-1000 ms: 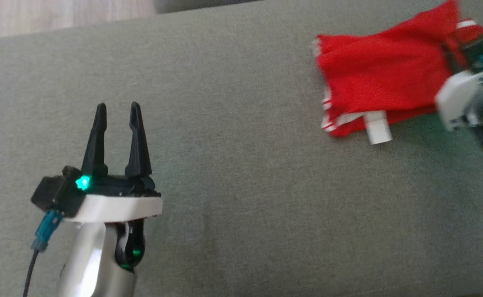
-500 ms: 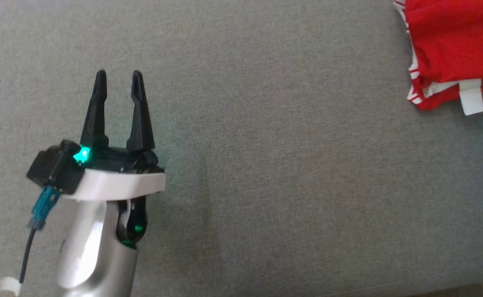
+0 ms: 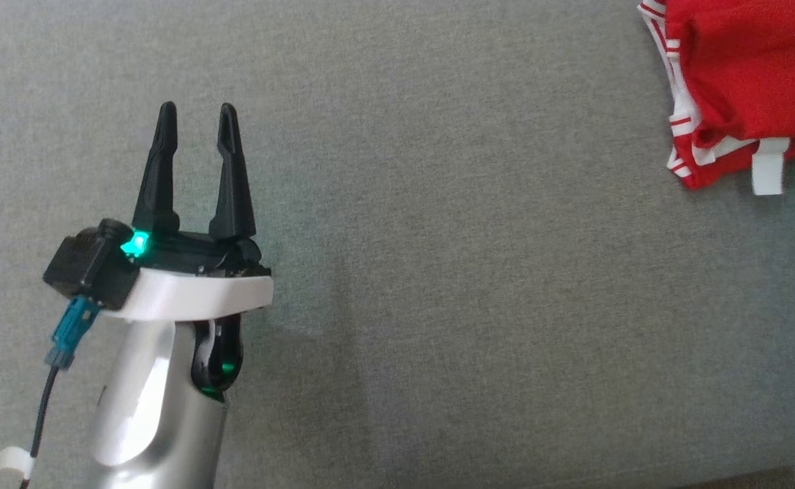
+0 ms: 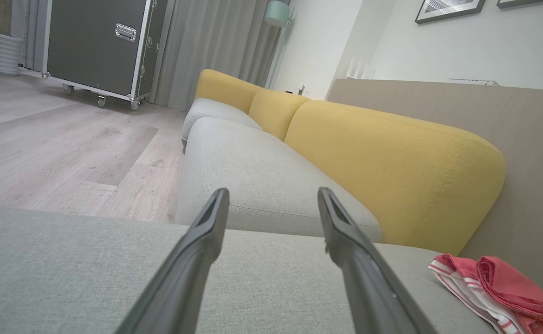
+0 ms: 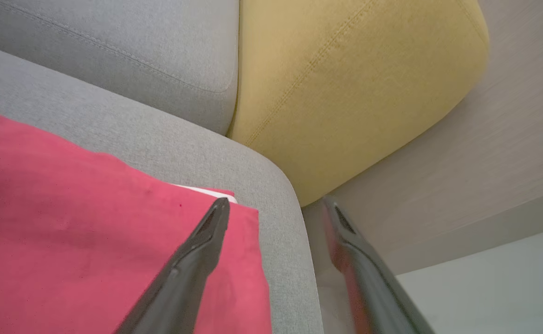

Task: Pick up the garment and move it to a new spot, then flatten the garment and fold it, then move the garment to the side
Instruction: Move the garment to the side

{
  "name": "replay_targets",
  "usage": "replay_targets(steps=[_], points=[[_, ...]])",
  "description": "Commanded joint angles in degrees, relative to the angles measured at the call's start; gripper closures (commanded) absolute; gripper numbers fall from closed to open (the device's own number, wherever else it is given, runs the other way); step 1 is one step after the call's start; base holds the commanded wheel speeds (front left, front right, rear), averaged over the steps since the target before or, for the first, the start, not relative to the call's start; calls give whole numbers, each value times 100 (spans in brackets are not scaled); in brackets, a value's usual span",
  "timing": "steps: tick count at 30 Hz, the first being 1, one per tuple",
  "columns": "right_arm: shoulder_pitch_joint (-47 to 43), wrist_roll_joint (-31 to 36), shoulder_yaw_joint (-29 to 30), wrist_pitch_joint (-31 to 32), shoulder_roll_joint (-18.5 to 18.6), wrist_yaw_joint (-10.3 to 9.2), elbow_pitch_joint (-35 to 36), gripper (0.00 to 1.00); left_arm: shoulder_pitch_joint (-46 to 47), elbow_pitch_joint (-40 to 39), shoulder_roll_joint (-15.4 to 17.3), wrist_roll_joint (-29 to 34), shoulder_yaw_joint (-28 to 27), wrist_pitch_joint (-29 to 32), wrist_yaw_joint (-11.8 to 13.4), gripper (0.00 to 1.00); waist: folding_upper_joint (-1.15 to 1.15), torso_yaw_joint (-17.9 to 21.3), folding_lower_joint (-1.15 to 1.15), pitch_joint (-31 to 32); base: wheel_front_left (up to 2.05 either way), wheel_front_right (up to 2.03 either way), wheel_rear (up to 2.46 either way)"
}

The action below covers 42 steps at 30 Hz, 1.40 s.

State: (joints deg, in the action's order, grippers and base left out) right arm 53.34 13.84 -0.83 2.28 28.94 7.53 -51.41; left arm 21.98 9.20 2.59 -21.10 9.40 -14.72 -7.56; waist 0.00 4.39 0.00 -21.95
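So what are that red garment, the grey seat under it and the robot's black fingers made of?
Red garment: likely soft matte cloth; it creases and folds, with white striped trim. Grey seat: woven upholstery fabric, judging by its fine speckled weave. Fingers of the left gripper: probably hard matte plastic, smooth and rigid.
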Motion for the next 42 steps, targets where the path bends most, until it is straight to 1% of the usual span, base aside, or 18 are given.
replay_targets(steps=[1,5,9,14,16,20,23,27,29,30,32,34,37,42], points=[[-69,49,1,-41,4,-4,227,0,29,-147,86,47,-165,-28,8,0,0,50,0,114,0,0,0],[-108,88,11,-128,-249,-4,371,0,-105,-118,82,34,-277,-28,8,0,0,133,0,439,0,0,0],[-144,14,-91,-304,-619,-4,554,0,-303,-144,75,67,-428,-28,8,0,0,188,0,845,0,0,0],[-266,-320,-245,-569,-1269,-4,887,0,-615,-219,65,131,-673,-28,8,0,0,181,0,1341,0,0,0],[-375,-495,-211,-665,-1547,-4,1046,0,-756,-269,62,158,-715,-28,8,0,0,160,0,1550,0,0,0],[-737,-841,-134,-886,-2173,-4,1400,0,-1139,-348,55,260,-905,-28,9,0,0,145,0,1885,0,0,0],[-1146,-1097,-111,-1067,-2469,-4,1684,0,-1361,-393,49,315,-1075,-28,24,0,0,109,0,2040,0,0,0],[-1860,-1509,-87,-1348,-2597,-4,2045,0,-1605,-355,38,273,-1225,-28,50,0,0,12,0,2169,0,0,0],[-2258,-2042,-223,-1470,-2602,-4,2177,0,-1703,-293,34,275,-1227,-28,49,0,0,-53,0,2215,0,0,0],[-2258,-2042,-223,-1470,-2602,-4,2177,0,-1703,-293,34,275,-1227,-28,49,0,0,-53,0,2215,0,0,0],[-2654,-2349,-386,-1580,-2604,-4,2263,0,-1802,-200,33,345,-1207,-28,63,0,0,-106,0,2254,0,0,0],[-3040,-2585,-455,-1654,-2604,-4,2295,0,-1866,-115,31,240,-1199,-28,129,0,0,-164,0,2290,0,0,0],[-3461,-2800,-516,-1707,-2605,-4,2310,0,-1953,-87,31,152,-1167,-28,158,0,0,-219,0,2311,0,0,0],[-3767,-2801,-627,-1724,-2606,-4,2436,0,-2042,-66,30,-36,-1168,-28,169,0,0,-288,0,2325,0,0,0]])
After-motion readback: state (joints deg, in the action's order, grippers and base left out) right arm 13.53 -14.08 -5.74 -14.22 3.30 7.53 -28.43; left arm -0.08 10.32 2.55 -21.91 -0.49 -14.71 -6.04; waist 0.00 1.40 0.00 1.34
